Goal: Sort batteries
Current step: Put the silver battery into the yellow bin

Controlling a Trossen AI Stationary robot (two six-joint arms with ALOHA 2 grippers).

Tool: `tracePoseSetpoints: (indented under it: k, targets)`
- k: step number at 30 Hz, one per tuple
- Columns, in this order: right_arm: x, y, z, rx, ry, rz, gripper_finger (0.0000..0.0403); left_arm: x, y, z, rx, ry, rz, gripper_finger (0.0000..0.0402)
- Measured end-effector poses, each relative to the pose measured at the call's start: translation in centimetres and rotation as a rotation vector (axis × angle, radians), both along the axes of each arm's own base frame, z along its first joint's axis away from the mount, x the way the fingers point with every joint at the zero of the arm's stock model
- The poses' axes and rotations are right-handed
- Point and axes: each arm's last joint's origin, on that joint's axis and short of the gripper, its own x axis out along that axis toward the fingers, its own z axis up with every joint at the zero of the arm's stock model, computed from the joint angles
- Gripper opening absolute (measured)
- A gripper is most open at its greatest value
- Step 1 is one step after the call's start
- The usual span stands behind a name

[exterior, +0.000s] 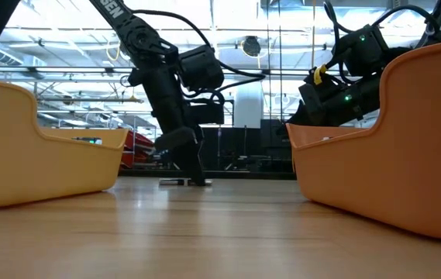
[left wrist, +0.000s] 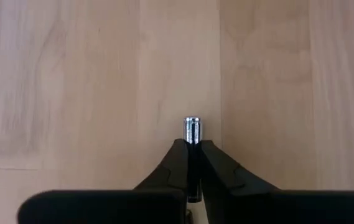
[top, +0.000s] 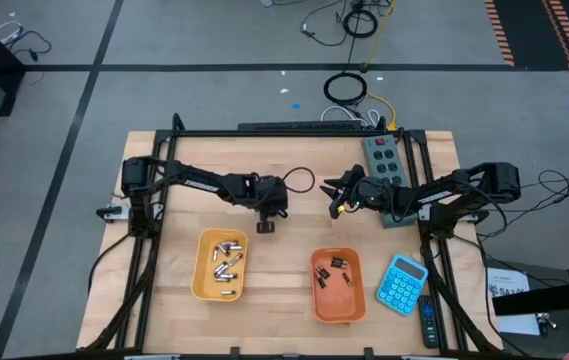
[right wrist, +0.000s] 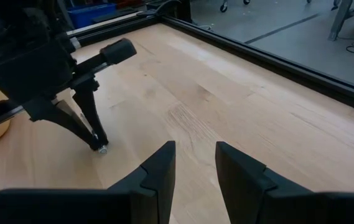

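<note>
On the left side of the table (top: 164,170), the yellow tray (top: 202,285) sits just in front of the left gripper (top: 265,226), nearer the table's front edge, and already holds a cluster of silver batteries (top: 226,262). The sorting looks well advanced there.

The left gripper is down at the wood, and its fingers (left wrist: 178,163) are pinched tight on a single silver battery (left wrist: 192,129). The shiny tip of that battery pokes out just past the fingertips, with bare board all around it. From the right wrist camera the same battery shows as a small glint at the tip of the left gripper, touching or nearly touching the table. No other loose battery shows on the wood near this gripper in any view, so this may well be the last one, though something tiny could be missed from above.

Further right, the orange tray (top: 356,300) lies in front of the right gripper (top: 336,197) and holds a few black batteries (top: 341,268). The right gripper hangs above the bare middle of the table, well apart from that tray, with its fingers (right wrist: 158,167) partly spread and nothing between them; it seems to be waiting.

What is left, as I judge it: carry the held silver battery over to the yellow tray and let it go among its kind
</note>
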Motion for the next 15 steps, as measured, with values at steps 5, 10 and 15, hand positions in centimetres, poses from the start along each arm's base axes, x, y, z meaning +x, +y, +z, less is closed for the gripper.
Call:
tracePoseSetpoints:
  k: [5, 10, 15]
  targets:
    - [0.0, 0.0, 0.0, 0.0, 0.001, 0.0, 0.0105, -0.1, -0.4, 0.5, 0.028, 0.005, 0.004, 0.0022]
    - [0.0, 0.0, 0.0, 0.0, 0.001, -0.001, 0.0105, -0.9, -0.5, 2.1, 0.043, 0.006, 0.013, 0.002]
    - [0.0, 0.0, 0.0, 0.001, 0.004, 0.0, 0.0105, -1.4, -0.6, 3.7, 0.044, -0.014, 0.014, 0.002]
